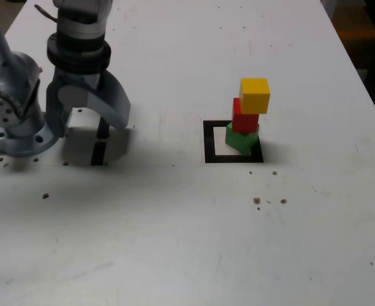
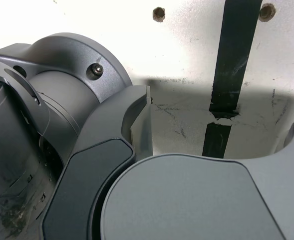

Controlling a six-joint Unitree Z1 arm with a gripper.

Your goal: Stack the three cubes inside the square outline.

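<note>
In the exterior view the three cubes stand in one stack: green at the bottom, red on it, yellow on top, shifted slightly toward that view's right. The stack sits at the right side of the square outline, and the green cube reaches onto the outline's right tape. Far off at the view's left, my gripper hangs open and empty over the table, pointing down. In the wrist view the gripper shows spread jaws with nothing between them; no cubes appear there.
Two short black tape strips lie end to end under the gripper, also seen as strips in the wrist view. The arm's grey base stands at the exterior view's left edge. Small screw holes dot the white table.
</note>
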